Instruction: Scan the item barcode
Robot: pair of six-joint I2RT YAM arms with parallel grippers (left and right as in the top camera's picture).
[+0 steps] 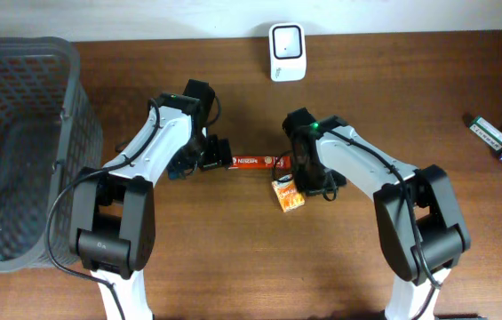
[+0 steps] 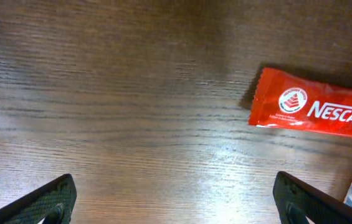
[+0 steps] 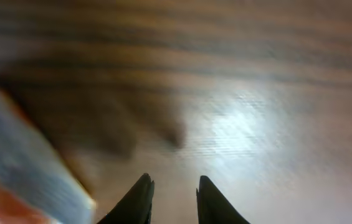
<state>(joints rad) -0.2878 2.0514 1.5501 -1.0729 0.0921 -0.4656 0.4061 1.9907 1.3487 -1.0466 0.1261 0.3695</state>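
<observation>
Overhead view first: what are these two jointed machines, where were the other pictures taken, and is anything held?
They are two robot arms at a brown wooden table, each ending in a two-finger claw. The overhead camera looks straight down; the other pictures come from a camera on each wrist. On the table lie a flat red Nescafe sachet and a small orange packet; a white scanner stands at the far edge, a grey plastic mesh basket at the left. The left claw is wide open; the right claw shows only a narrow gap. Neither visibly holds anything.
</observation>
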